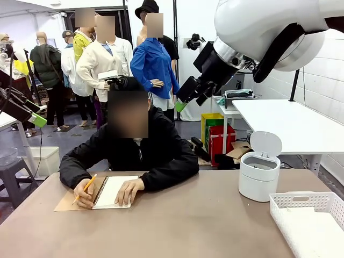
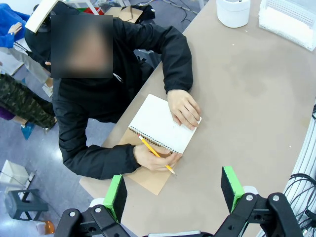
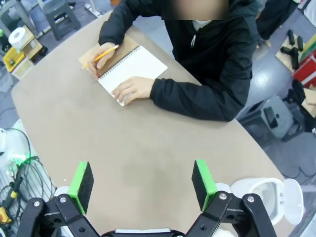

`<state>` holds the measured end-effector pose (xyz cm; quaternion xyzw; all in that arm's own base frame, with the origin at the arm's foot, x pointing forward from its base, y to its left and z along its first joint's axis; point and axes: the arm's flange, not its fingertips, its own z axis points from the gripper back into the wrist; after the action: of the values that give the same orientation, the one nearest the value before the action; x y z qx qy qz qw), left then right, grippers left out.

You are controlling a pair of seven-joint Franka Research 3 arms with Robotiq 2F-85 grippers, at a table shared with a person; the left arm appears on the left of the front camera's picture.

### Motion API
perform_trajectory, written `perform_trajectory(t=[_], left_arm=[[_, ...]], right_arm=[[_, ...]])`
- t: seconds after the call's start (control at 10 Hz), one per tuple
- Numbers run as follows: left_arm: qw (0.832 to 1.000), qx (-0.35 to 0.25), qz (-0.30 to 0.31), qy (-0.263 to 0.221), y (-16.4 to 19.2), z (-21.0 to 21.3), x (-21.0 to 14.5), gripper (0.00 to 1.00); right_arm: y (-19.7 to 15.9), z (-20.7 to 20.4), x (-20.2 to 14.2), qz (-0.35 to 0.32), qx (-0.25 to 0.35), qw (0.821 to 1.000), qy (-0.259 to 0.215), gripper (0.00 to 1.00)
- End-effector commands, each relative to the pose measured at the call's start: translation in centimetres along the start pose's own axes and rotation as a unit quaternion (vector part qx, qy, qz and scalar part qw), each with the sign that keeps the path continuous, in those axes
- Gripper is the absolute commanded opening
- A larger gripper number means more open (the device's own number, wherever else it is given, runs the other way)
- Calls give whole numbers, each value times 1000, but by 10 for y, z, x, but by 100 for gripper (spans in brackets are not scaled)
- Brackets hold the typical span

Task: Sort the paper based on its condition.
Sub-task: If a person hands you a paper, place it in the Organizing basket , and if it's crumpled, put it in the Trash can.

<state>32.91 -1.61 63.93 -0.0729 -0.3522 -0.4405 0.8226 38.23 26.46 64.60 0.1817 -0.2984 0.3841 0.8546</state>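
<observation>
1. White paper point(image 1: 114, 189) is found as the open page of a spiral notebook point(image 2: 160, 123), which lies flat at the far left part of the worktop point(image 1: 188, 226). It is bound at the spiral and is not yet a loose piece.
2. The page is pressed down by the person's flat hand point(image 1: 130, 191), and a yellow pencil point(image 1: 85, 189) is held at its edge by the person's writing hand point(image 1: 83, 200).
3. The left gripper point(image 2: 174, 190) is held high, off to the left of the notebook, with the jaws wide apart and nothing between them. The right gripper point(image 3: 142, 178) is likewise spread and empty, above the bare middle of the worktop.
4. The step in hand is judged to be waiting, since sorting cannot be started before a piece is released.
5. For the next move, a free piece is needed, and its condition, smooth or crumpled, must be checked.
6. A white bin with its lid up point(image 1: 259, 174) and a white basket point(image 1: 303, 200) are placed at the right. The broad middle gives room for a descent, but the person's arms lie close around the notebook edges.
</observation>
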Motion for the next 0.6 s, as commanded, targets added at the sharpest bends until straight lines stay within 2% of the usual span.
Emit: perform_trajectory(t=[0.0, 0.1, 0.5], left_arm=[[1000, -2, 1, -3, 1, 1, -1, 100], [1000, -2, 1, -3, 1, 1, -1, 100], [1000, -2, 1, -3, 1, 1, -1, 100]], right_arm=[[-2, -6, -2, 2, 19, 1000, -17, 100], [0, 0, 0, 0, 0, 1000, 0, 100], [0, 0, 0, 0, 0, 1000, 0, 100]])
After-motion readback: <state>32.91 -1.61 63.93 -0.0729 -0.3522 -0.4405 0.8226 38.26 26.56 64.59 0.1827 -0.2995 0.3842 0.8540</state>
